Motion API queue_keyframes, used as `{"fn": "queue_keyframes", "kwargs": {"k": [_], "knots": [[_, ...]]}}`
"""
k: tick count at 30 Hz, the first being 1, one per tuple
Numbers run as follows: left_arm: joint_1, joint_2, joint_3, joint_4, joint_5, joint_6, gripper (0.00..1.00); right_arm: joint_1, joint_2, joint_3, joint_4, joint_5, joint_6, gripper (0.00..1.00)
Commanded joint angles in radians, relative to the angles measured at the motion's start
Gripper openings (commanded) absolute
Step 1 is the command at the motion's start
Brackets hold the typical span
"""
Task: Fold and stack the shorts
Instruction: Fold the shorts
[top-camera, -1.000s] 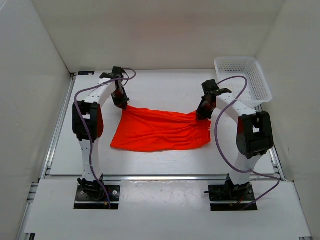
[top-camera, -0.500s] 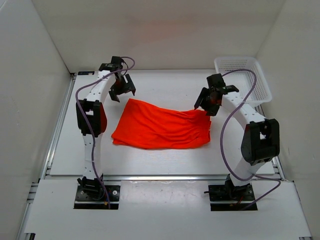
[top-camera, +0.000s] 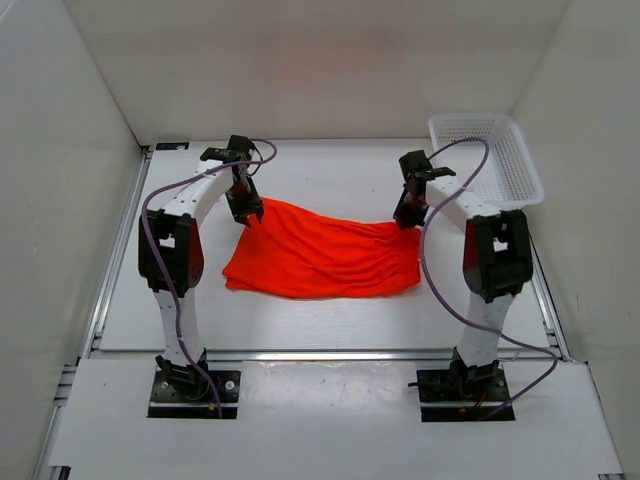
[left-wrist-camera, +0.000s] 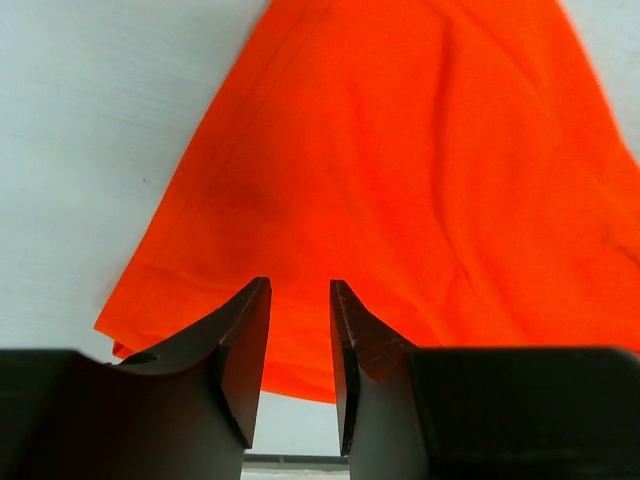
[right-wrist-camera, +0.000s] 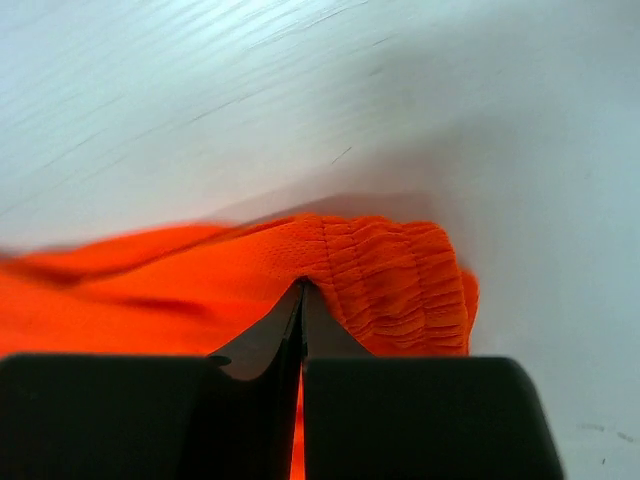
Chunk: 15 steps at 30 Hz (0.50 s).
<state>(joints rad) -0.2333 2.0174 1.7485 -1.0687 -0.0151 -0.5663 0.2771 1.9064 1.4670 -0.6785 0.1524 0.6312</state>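
The orange-red shorts (top-camera: 325, 260) lie spread flat in the middle of the table, waistband to the right. My left gripper (top-camera: 247, 212) is above their far left corner. In the left wrist view its jaws (left-wrist-camera: 300, 290) stand open with a narrow gap, above the cloth, orange fabric and white table showing between them. My right gripper (top-camera: 405, 218) is at the far right corner. The right wrist view shows it (right-wrist-camera: 302, 288) shut, its tips pinching a pucker of the shorts (right-wrist-camera: 390, 280) beside the gathered waistband.
A white mesh basket (top-camera: 525, 175) stands at the back right corner of the table. White walls enclose the table on three sides. A metal rail runs along the near edge, behind the arm bases.
Both grippers let go and rose open half a second ago, then dropped back toward the far corners. The right has shut on the waistband; the left jaws have narrowed.
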Motion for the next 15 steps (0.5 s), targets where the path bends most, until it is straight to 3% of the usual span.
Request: {"fn": "queue_keyframes", "kwargs": {"k": [1,7,10,11,12,13,14,15], "knots": [[0.006,-0.057,-0.01,0.032,-0.013,-0.007,0.42,-0.004,0.092,0.049,-0.027,0.176,0.028,0.0],[0.006,-0.066,0.012,-0.014,-0.08,0.002,0.53,0.027,0.062,0.081,-0.036,0.197,0.038,0.0],[0.006,-0.086,0.034,-0.027,-0.091,0.002,0.75,0.048,-0.028,0.092,-0.047,0.207,0.029,0.02],[0.006,-0.098,0.034,-0.027,-0.091,0.002,0.75,0.048,-0.055,0.092,-0.047,0.207,0.028,0.05],[0.006,-0.108,0.045,-0.027,-0.091,0.002,0.82,0.059,-0.081,0.092,-0.047,0.207,0.028,0.16],[0.006,-0.12,0.045,-0.027,-0.091,0.002,0.82,0.059,-0.134,0.092,-0.047,0.207,0.028,0.25],[0.006,-0.12,0.045,-0.027,-0.08,0.002,0.82,0.069,-0.164,0.092,-0.047,0.207,0.016,0.45],[0.006,-0.12,0.045,-0.027,-0.068,0.002,0.82,0.07,-0.193,0.069,-0.047,0.207,0.016,0.57]]}}
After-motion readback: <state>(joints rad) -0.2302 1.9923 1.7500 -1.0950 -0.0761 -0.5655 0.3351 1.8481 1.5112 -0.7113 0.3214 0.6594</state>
